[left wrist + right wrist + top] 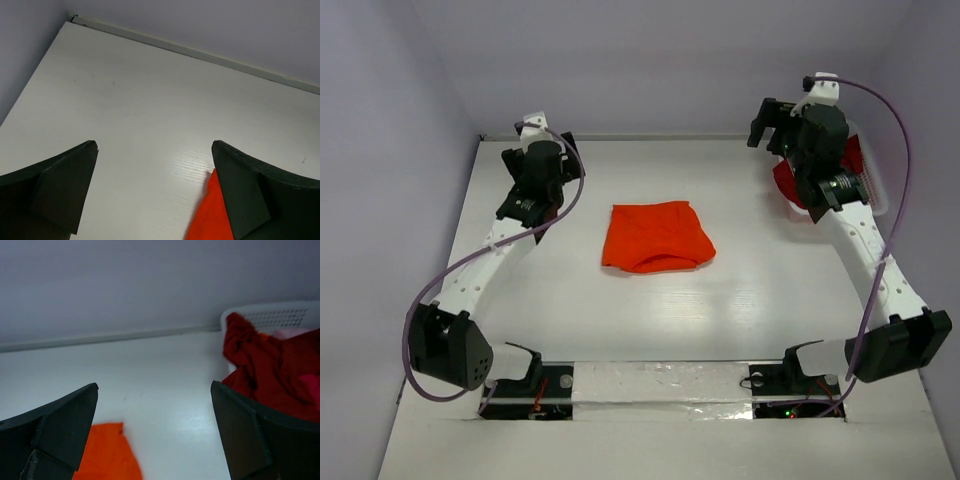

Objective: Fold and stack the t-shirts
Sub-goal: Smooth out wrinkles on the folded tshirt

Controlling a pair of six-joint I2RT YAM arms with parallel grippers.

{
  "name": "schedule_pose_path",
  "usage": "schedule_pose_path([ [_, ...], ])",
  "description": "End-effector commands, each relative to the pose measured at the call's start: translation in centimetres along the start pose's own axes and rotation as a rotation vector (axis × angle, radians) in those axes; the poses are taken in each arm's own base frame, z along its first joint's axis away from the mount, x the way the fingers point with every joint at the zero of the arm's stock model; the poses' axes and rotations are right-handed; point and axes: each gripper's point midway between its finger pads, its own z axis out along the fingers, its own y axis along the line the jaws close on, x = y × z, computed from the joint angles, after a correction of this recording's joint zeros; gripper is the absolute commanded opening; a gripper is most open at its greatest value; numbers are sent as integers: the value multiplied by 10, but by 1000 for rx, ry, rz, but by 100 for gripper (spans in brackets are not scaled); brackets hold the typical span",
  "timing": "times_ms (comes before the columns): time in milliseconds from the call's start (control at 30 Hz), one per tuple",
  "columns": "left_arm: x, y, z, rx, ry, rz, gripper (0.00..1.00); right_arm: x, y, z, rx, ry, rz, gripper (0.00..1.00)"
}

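Note:
A folded bright orange t-shirt (657, 237) lies in the middle of the white table (720, 300). Dark red t-shirts (788, 186) are bunched in a white latticed basket (881, 192) at the far right, one hanging over its rim. My left gripper (546, 134) hovers open at the far left, above bare table and left of the orange shirt. The left wrist view shows its jaws (155, 150) wide apart, an orange corner (209, 216) by the right finger. My right gripper (774, 120) is open and empty beside the basket. In its wrist view (155, 390), red cloth (270, 370) is on the right and orange (107, 456) at lower left.
Purple-grey walls (650, 60) close the table at the back and sides. The basket rim (280, 315) stands against the back right wall. Both arm bases (660, 385) sit at the near edge, with purple cables looping off each arm.

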Motion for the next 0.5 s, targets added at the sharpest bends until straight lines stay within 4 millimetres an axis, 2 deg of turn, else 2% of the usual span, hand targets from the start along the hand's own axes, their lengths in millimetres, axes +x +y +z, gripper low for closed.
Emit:
schedule_pose_path([
  [0, -55, -3, -17, 84, -239, -95, 99, -44, -2, -5, -31, -244, -67, 100],
  [67, -38, -3, -13, 99, -210, -6, 99, -41, -14, -5, 23, -252, -96, 100],
  [100, -28, 6, -9, 71, -182, 17, 99, -41, -20, -7, 51, -261, -131, 100],
  [133, -22, 11, -7, 63, -170, 28, 99, -26, -31, -4, 81, -236, -145, 100],
  [167, -9, 25, -2, 37, -147, 25, 99, -26, -35, -4, 89, -256, -142, 100],
  [200, -3, 31, 0, 38, -141, 18, 99, -22, -41, -4, 100, -265, -147, 100],
  [233, -8, 33, -2, 58, -174, -12, 99, -2, -56, -3, 126, -244, -144, 100],
  [267, 6, 47, 2, 35, -161, -18, 99, -9, -62, -6, 121, -308, -116, 100],
  [300, 0, 49, -1, 47, -199, -32, 99, -5, -59, -7, 62, -333, -63, 100],
  [333, 3, 51, -1, 46, -207, -23, 99, -8, -74, -16, 79, -378, -35, 100],
  [367, 16, 60, 1, 27, -199, -5, 99, 9, -83, -14, 89, -392, -15, 100],
  [400, 9, 64, 1, 19, -253, 2, 99, 13, -88, -15, 94, -404, -12, 100],
  [433, 11, 65, -1, 29, -271, 15, 99, 18, -92, -14, 101, -408, -23, 100],
  [467, 23, 72, 2, 15, -267, 31, 99, 25, -100, -10, 120, -400, -37, 100],
])
